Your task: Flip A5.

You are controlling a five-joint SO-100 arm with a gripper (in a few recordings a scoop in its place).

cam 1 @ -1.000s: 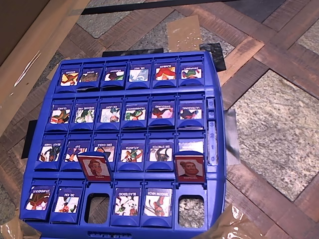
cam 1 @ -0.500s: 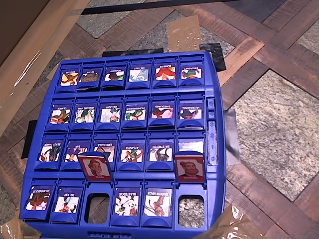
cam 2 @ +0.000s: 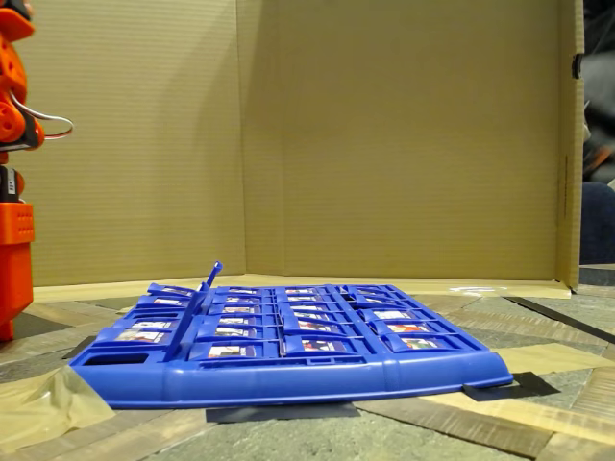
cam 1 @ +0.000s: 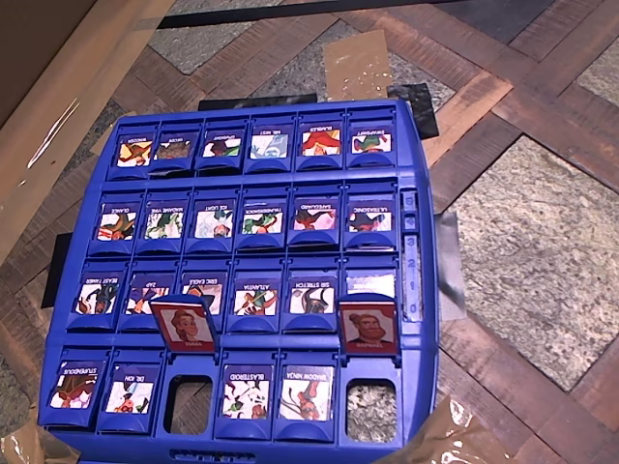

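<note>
A5 point(cam 1: 368, 326) is the blue-framed tile standing upright in the right-most column of the blue flip board point(cam 1: 418, 319) in the overhead view. It shows its red face with a brown-haired man's portrait, above its open slot point(cam 1: 371, 410) in the bottom row. A similar red portrait tile point(cam 1: 184, 324) stands upright in the third column from the left. In the fixed view a raised tile point(cam 2: 209, 276) shows edge-on; I cannot tell which one it is. Part of the orange arm point(cam 2: 12, 182) stands at the left edge of the fixed view, away from the board.
All the other tiles lie flat with colourful character pictures up. The board rests on a patterned floor with tape patches point(cam 1: 356, 60). Cardboard walls point(cam 2: 384, 134) enclose the back and sides. A black strip point(cam 1: 290, 10) runs across the top of the overhead view.
</note>
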